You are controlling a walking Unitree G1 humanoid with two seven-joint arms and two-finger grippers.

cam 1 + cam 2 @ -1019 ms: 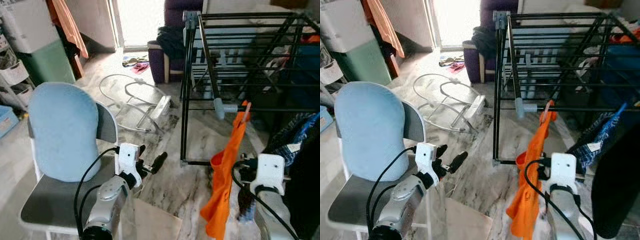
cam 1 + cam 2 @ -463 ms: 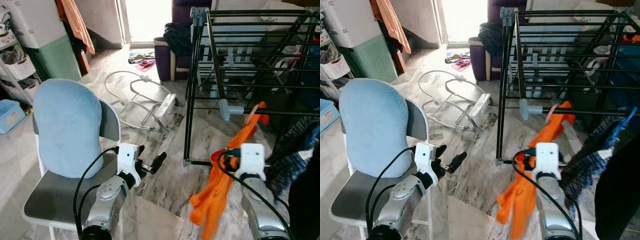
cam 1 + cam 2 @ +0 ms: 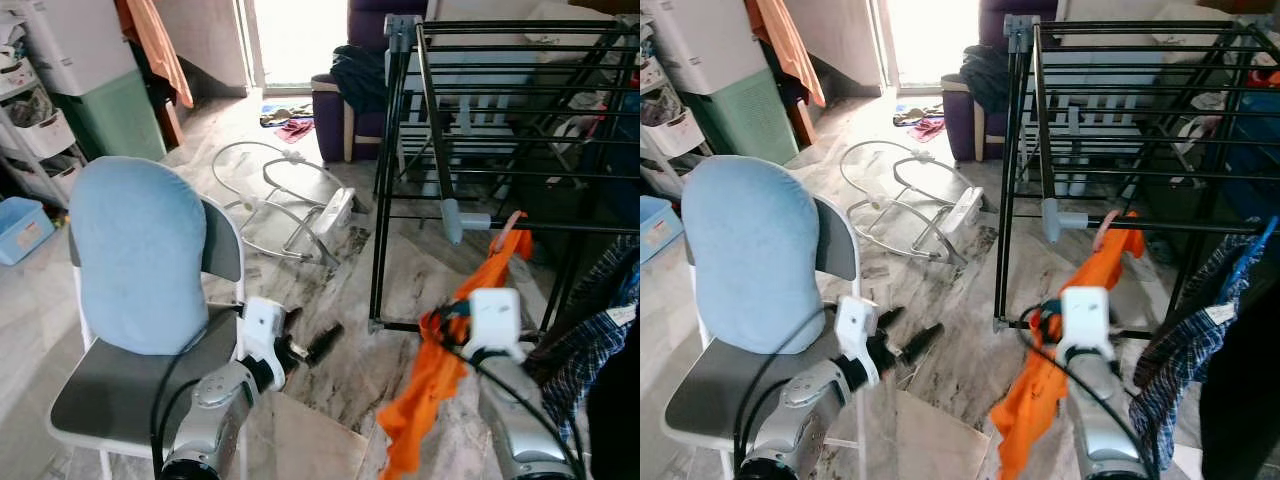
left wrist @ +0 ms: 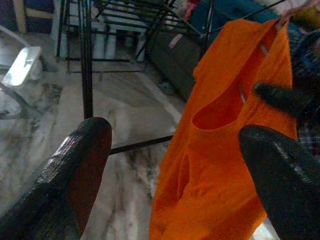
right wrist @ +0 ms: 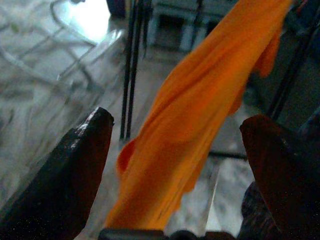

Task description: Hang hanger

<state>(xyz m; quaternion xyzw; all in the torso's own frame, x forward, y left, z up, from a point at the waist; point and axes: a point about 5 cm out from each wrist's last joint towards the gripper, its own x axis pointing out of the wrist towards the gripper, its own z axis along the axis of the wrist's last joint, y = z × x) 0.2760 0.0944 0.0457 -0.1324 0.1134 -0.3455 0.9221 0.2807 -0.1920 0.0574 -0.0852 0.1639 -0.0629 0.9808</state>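
An orange garment hangs on a pink hanger, whose hook sits on a low rail of the black drying rack. My right gripper is low, right at the garment. It is open, and the orange cloth runs between its wide-apart fingers. Its white wrist housing hides the fingertips in the head views. My left gripper is open in front of the chair, pointing toward the garment and well short of it.
A white chair with a blue cushion stands at my left. A white wire bouncer frame lies on the marble floor before the rack. A blue plaid garment hangs at the right. A purple armchair and a green bin stand farther back.
The right arm has swung left with the garment, pulling the cloth out to the left, and it now hangs at more of a slant. The left gripper has dropped slightly. The camera shifted a little.
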